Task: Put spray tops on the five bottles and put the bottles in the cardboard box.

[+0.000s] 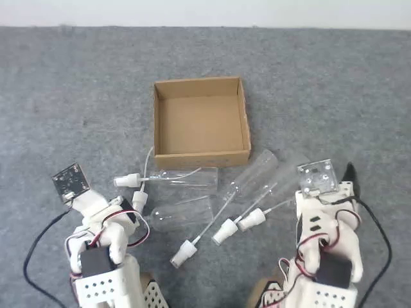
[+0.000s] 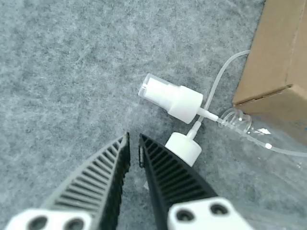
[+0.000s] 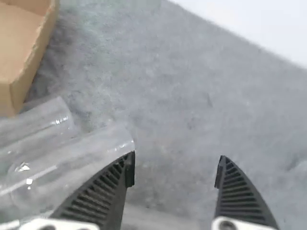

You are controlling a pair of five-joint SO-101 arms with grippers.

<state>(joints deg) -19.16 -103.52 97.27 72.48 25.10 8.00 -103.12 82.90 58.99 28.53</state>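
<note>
The left tool (image 2: pixel 133 139) is closed to a narrow slit, and nothing is held in it. Two white spray tops (image 2: pixel 172 99) are seen just ahead of its tips, with a corner of the cardboard box (image 2: pixel 278 52) beyond them. The right tool (image 3: pixel 175 165) is spread wide, and nothing is gripped. Clear bottles (image 3: pixel 62 153) are laid flat on the grey surface (image 3: pixel 192 96) beside one of its fingers.
</note>
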